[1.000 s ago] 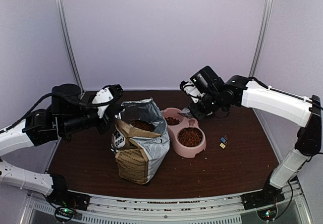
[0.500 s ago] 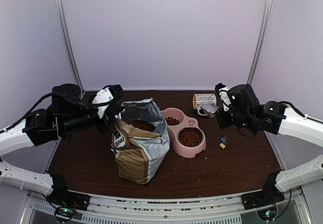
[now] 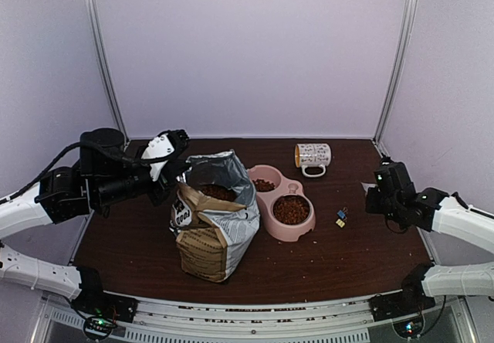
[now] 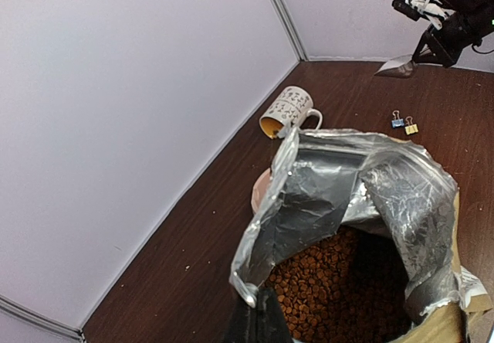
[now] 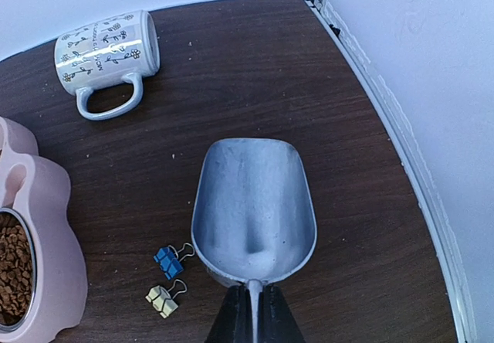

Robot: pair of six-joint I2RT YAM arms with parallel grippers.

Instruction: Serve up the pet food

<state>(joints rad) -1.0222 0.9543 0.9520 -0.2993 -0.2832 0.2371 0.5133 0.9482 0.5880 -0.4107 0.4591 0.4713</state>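
Your left gripper (image 4: 255,314) is pinched shut on the foil rim of the open bag (image 3: 212,227). The pet food (image 4: 332,281), tiny reddish-brown pellets, lies heaped inside the bag and in both wells of the pink double bowl (image 3: 274,227) just right of it. Your right gripper (image 5: 251,308) clamps the handle of a grey scoop (image 5: 253,204), beside two binder clips (image 5: 164,258).

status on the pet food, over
Left gripper shut on bag. Right gripper shut on empty scoop. Pet food in both bowl halves. Clips beside bowl.
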